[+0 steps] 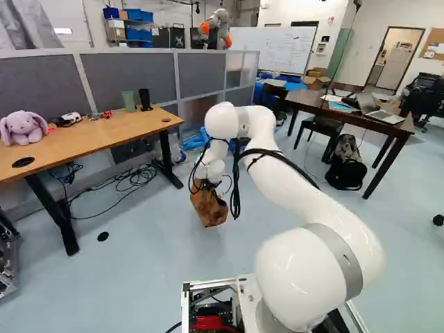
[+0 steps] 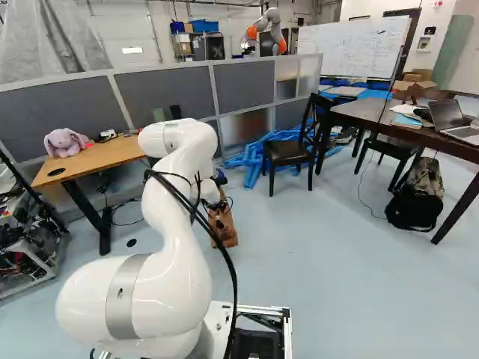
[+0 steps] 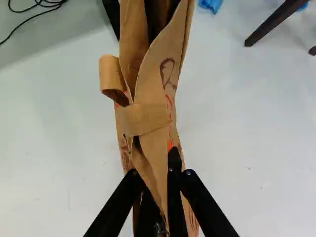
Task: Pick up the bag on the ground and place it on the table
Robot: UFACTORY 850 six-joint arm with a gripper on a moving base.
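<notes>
At the end of my arm, near the middle of the left base view, the gripper (image 1: 202, 184) points down with the brown paper bag (image 1: 210, 208) below it. The bag (image 2: 223, 229) also shows beside my arm in the right base view. Seen from the wrist, the gripper (image 3: 157, 178) is shut on the folded upper part of the bag (image 3: 155, 94), paper pinched between both black fingers. The bag's open top and a loose handle strap spread ahead of the fingers. A light wooden table (image 1: 104, 139) stands at the left of the left base view.
A plush rabbit (image 1: 23, 127), cups and small items stand on the wooden table, cables beneath it. A dark table (image 1: 312, 101) with laptops stands at the right, a backpack (image 1: 346, 164) by it. Chairs (image 2: 288, 152) and blue tubes (image 2: 254, 155) lie beyond; another robot (image 2: 268, 30) stands behind the partition.
</notes>
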